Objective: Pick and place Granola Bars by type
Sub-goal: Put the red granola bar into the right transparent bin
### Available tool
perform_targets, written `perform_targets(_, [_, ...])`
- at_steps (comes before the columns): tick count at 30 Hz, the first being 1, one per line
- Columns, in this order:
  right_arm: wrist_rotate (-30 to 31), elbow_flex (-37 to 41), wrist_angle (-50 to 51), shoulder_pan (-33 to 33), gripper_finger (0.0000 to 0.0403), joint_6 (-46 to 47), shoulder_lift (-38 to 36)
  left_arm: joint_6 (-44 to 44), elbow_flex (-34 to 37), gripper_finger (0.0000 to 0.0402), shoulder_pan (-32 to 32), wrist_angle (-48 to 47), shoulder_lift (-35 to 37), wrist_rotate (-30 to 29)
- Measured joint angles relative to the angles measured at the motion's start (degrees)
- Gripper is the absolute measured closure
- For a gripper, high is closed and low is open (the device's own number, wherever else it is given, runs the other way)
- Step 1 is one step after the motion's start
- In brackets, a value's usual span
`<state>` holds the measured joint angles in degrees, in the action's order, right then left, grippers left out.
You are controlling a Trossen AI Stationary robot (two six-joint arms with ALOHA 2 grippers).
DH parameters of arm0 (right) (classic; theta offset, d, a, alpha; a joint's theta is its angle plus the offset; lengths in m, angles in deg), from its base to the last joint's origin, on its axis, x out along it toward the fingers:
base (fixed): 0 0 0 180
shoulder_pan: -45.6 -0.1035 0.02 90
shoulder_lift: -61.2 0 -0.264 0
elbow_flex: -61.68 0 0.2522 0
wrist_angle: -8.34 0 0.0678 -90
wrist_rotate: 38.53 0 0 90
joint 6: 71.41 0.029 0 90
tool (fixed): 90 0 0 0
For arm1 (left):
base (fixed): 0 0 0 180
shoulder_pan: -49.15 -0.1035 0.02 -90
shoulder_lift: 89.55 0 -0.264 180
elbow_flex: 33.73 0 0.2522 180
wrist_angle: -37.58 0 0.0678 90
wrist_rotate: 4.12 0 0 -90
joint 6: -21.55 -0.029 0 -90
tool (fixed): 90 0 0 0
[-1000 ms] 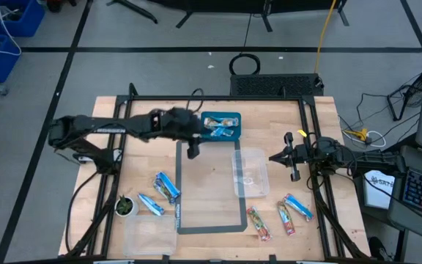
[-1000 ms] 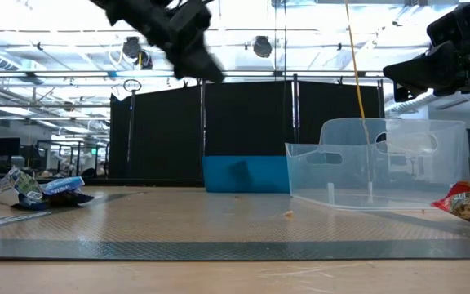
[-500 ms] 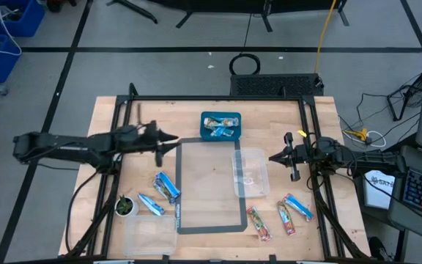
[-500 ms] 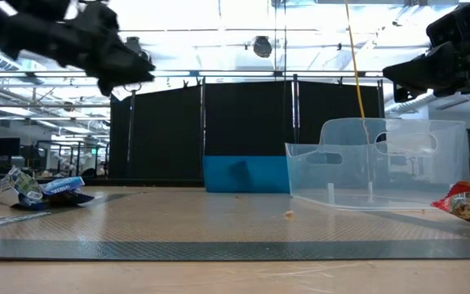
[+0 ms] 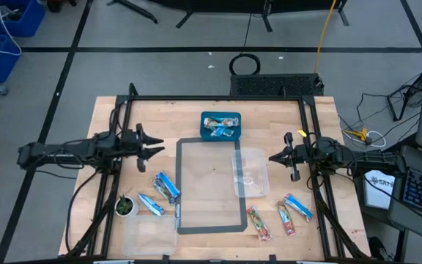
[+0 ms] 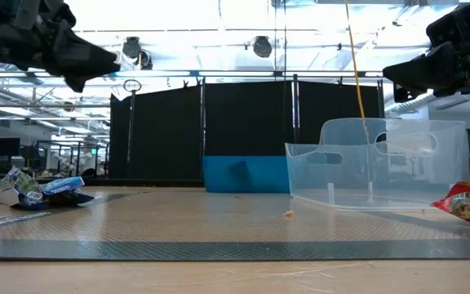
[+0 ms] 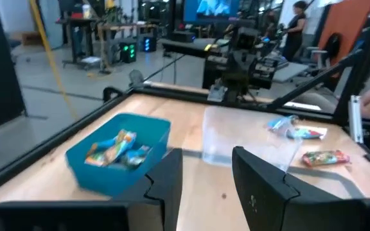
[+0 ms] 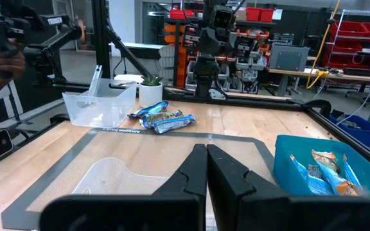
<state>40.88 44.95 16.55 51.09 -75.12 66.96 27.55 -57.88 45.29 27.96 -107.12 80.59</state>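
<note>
High view: left claw [image 5: 152, 144] open, empty, outstretched over table's left; right claw [image 5: 290, 158] shut

The pale wooden table top [image 5: 108, 117] shows plank seams and a matt finish. On it lies a smooth grey-bordered mat [image 5: 209, 213]. The small blue plastic bin [image 5: 220, 116] looks opaque and dull, the clear plastic tub [image 5: 255, 180] see-through and glossy. The blue-and-white foil-wrapped bars [image 5: 165, 186] glint; the red-patterned wrapped bars [image 5: 258, 223] look crinkled.
</note>
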Motion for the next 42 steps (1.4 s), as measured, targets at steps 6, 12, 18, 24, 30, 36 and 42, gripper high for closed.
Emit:
perform_targets(6, [-0.02,-0.01,0.01,0.02,0.0399,0.00,0.00,0.24,-0.07,0.0263,0.00,-7.12,6.94,-4.03])
perform_targets(12, [0.00,0.01,0.01,0.02,0.0399,-0.01,0.00,-1.20,0.74,0.0263,0.41,-8.93,10.12,-4.29])
perform_targets(18, [0.00,0.01,0.01,0.00,0.0399,-0.02,0.00,-0.94,4.82,0.0263,0.42,-6.02,12.32,-4.32])
perform_targets(24, [0.00,0.01,0.01,0.01,0.0399,-0.01,0.00,-0.07,8.15,0.0263,0.42,-3.20,12.51,-3.79])
perform_targets(30, [0.00,0.00,0.03,0.02,0.0399,-0.01,-0.02,1.42,9.79,0.0263,0.40,-0.76,12.23,-2.90])
perform_targets(36, [0.00,0.00,0.04,0.01,0.0398,-0.02,-0.02,0.13,9.81,0.0263,0.42,-0.95,12.22,-2.24])
perform_targets(42, [0.00,0.01,-0.44,0.01,0.0398,0.00,-0.02,0.18,9.81,0.0263,0.42,-0.92,12.22,-2.24])
